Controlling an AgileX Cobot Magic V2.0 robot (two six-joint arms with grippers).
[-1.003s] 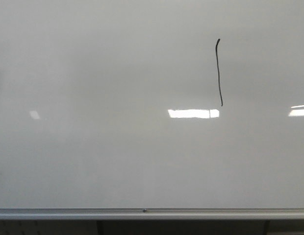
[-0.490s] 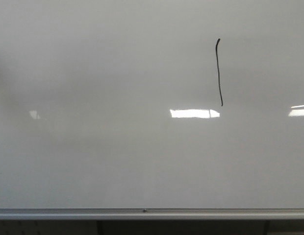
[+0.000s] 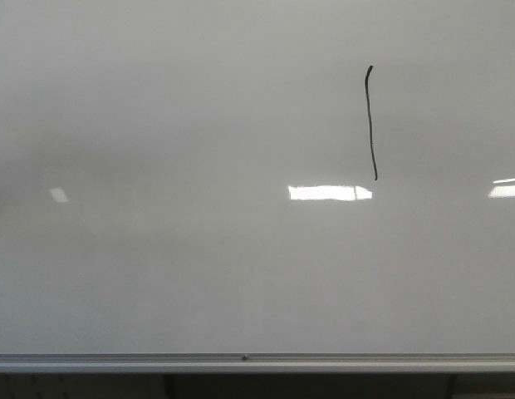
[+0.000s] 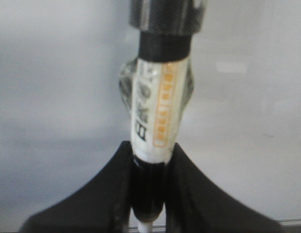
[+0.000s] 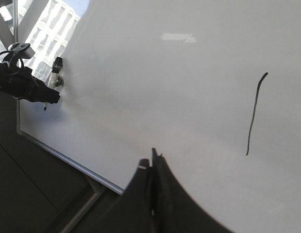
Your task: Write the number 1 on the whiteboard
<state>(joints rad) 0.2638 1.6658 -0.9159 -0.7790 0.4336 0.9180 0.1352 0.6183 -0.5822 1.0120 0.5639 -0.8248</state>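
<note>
Here the left gripper is clamped on a marker, held well off to the left of the number 1, which runs vertically, upper right on the whiteboard. The right gripper is pressed closed, empty (and nearer the stroke).

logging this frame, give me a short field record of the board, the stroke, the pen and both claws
whiteboard: glossy, silver strip along its lower edge
number 1: thin black near-vertical stroke, small hook on top, right of centre
marker: white labelled barrel, held by left claw
left claw: shut on marker
right claw: shut, nothing seen between the fingers
light glares: reflections, not ink
</note>
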